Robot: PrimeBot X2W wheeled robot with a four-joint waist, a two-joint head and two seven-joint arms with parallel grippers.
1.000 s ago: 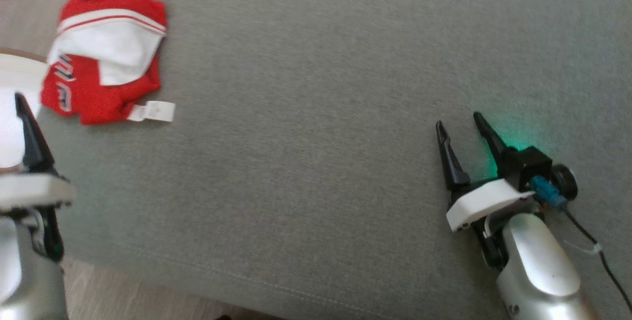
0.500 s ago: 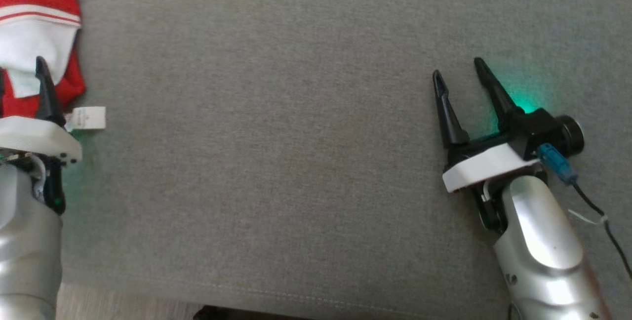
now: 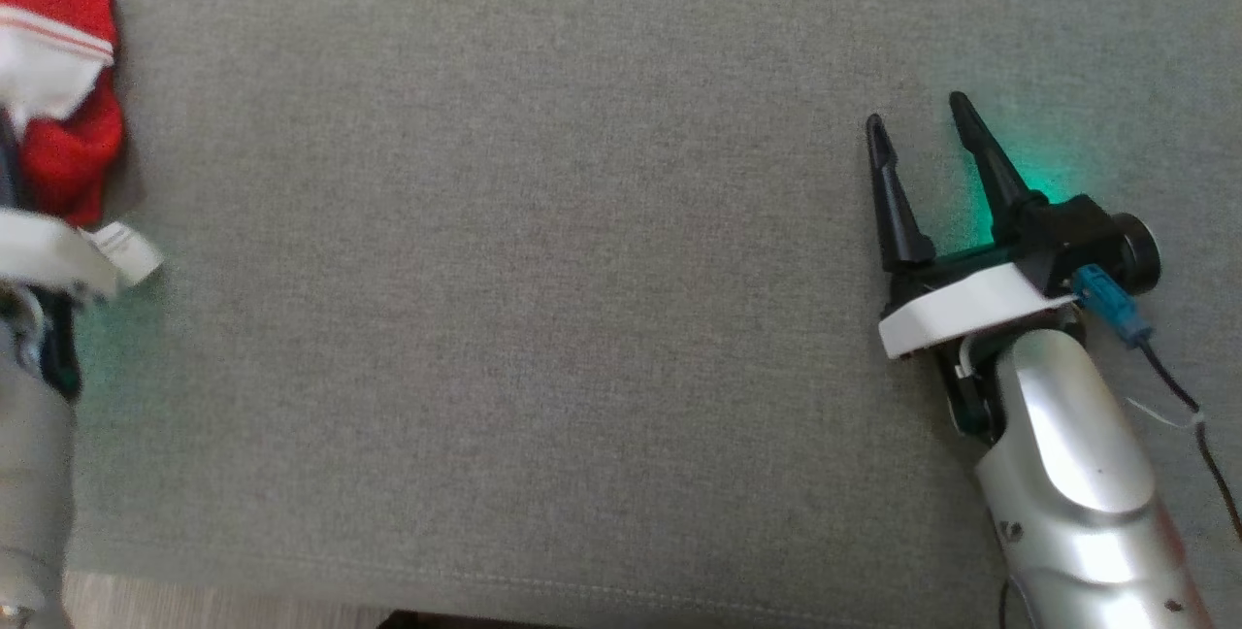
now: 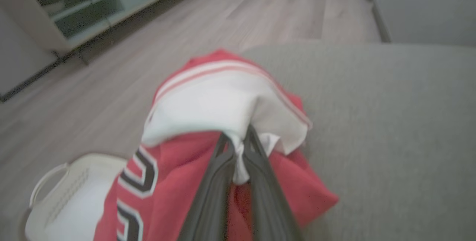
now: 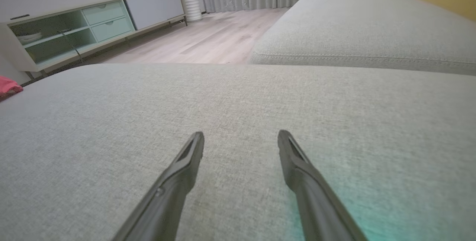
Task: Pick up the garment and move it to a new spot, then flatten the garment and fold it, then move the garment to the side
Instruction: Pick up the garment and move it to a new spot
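Note:
The garment (image 3: pixel 60 129), a red and white jersey with black lettering, lies bunched at the far left of the grey cushion (image 3: pixel 534 318), its white label (image 3: pixel 121 248) trailing beside it. In the left wrist view my left gripper (image 4: pixel 238 137) is shut on a white fold of the garment (image 4: pixel 208 103), and red cloth hangs around the fingers. A pink sliver of the garment (image 5: pixel 7 86) shows at the left edge of the right wrist view. My right gripper (image 3: pixel 917 119) stands open over bare cushion at the right, nothing between its fingers (image 5: pixel 186 159).
A white laundry basket (image 4: pixel 63 196) sits on the wooden floor (image 4: pixel 241 14) just past the cushion's left edge. A low cabinet (image 5: pixel 93 21) stands across the room. A second grey cushion (image 5: pixel 372 29) adjoins beyond my right gripper.
The head view has shifted, sliding the garment to the picture's left edge. My left gripper has come onto the garment and shut on it, and the cloth has bunched up. The right gripper stays open.

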